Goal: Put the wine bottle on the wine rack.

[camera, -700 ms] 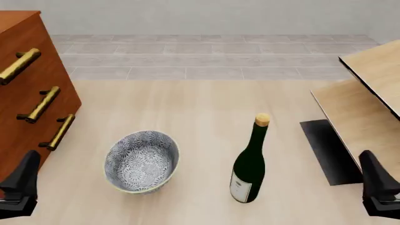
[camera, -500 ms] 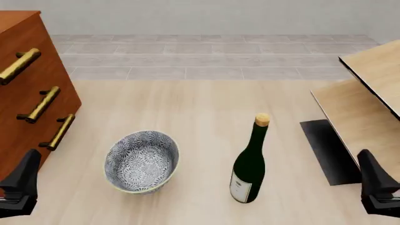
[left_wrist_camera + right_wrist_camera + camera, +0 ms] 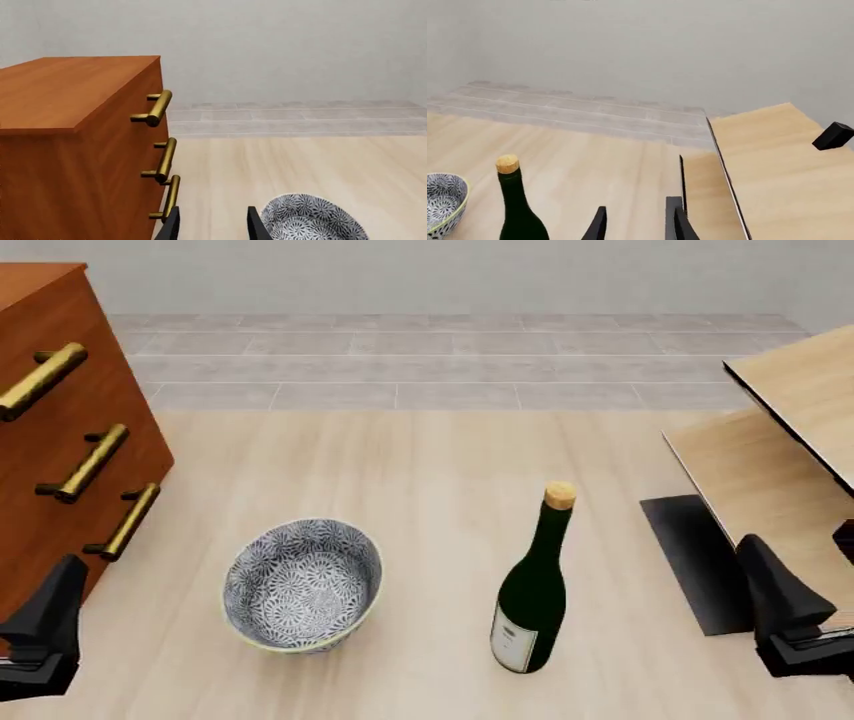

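The wine bottle stands upright on the bench, toward the near edge and right of middle, its cork top and white label both plain in the front view; the right wrist view cuts it off below the shoulder, so the label is lost there. The wine rack sits at the bench's right edge and runs out of the front view, only its slanted boards and black base panel showing. The patterned bowl sits upright near the front edge, left of the bottle and apart from it; each wrist view catches only a slice of it. The drawer cabinet fills the left edge, cropped in both views that show it. In the front view the left hand and right hand are dark shapes at the near corners, fingers unreadable; the wrist views show each with fingers apart around nothing, the right hand near the rack's base, well clear of the bottle
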